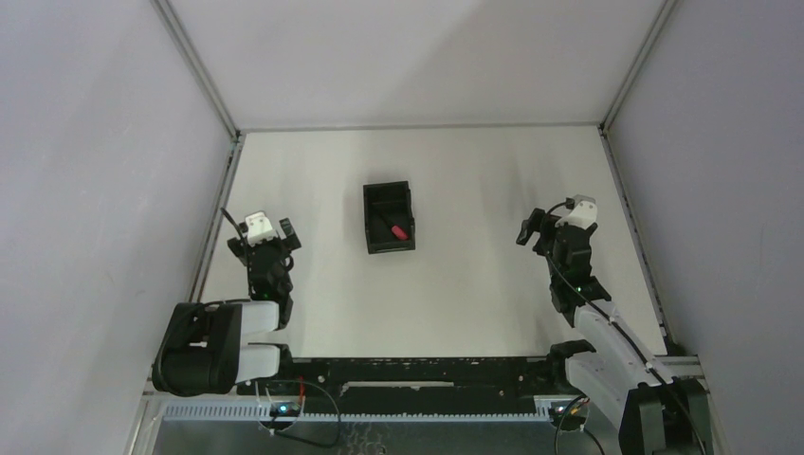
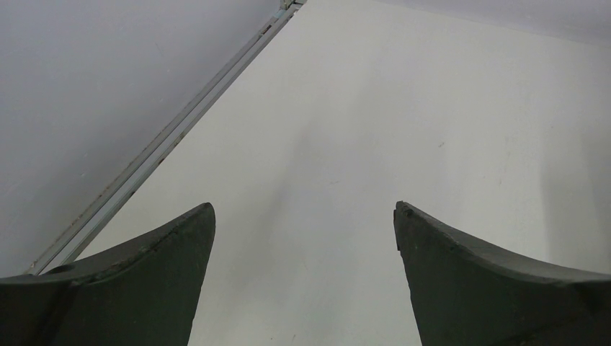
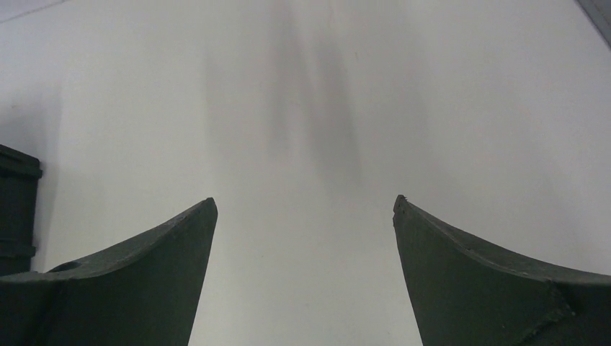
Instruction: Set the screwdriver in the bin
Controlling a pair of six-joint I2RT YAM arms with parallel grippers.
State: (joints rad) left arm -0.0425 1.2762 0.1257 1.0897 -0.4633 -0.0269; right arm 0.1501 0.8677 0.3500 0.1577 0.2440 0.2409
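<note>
Screwdriver [image 1: 395, 228] placement looks done: the red handle and dark shaft lie inside the bin [image 1: 390, 249], in its nearer compartment, slanting across the floor with the handle toward the right arm's side. The bin stands on the counter [image 1: 474, 284] about midway between the two arms. The left gripper [image 2: 303, 209] hangs well apart from the bin on its left-arm side, with its jaws spread wide and nothing between them. The right gripper [image 3: 305, 203] hangs well apart on the bin's other side, equally wide and empty; only the bin's dark corner shows at the left edge of the right wrist view. Judged from this, the step in hand is the retreat after release. The next move calls for little more than keeping both arms off the bin so it is not nudged.
</note>
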